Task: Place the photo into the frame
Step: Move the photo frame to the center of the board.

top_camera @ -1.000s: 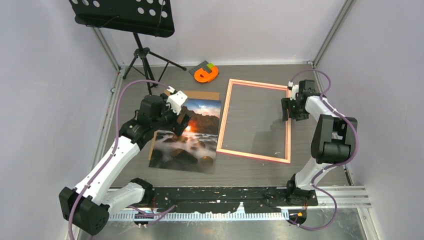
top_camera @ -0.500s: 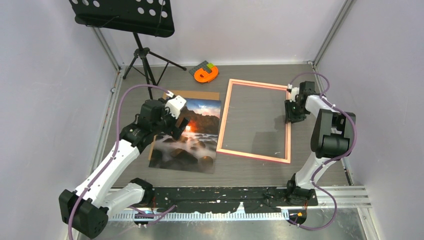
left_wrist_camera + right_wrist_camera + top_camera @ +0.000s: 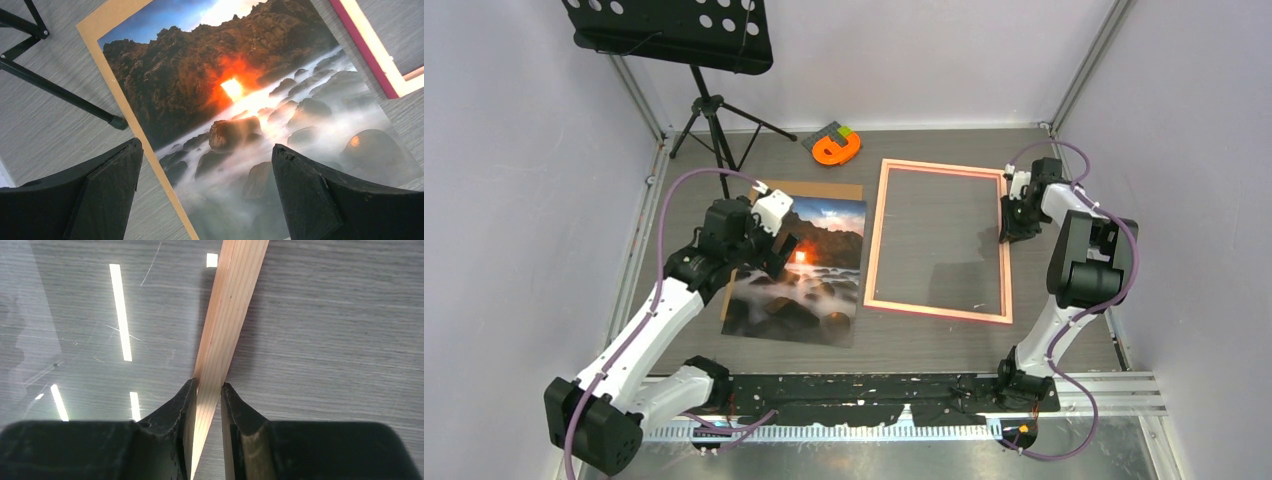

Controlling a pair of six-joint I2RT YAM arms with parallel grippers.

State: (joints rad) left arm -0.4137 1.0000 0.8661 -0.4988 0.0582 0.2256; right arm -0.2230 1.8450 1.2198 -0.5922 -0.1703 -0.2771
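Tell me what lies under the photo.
Under the photo, a brown backing board peeks out along its left and far edges; the rest of the board and anything else beneath is covered.

A stand's tripod legs [image 3: 60, 92] crowd the photo [image 3: 809, 280] at its far-left corner and the frame [image 3: 876, 235] hems its right edge, while open table [image 3: 924, 345] lies along its near side.
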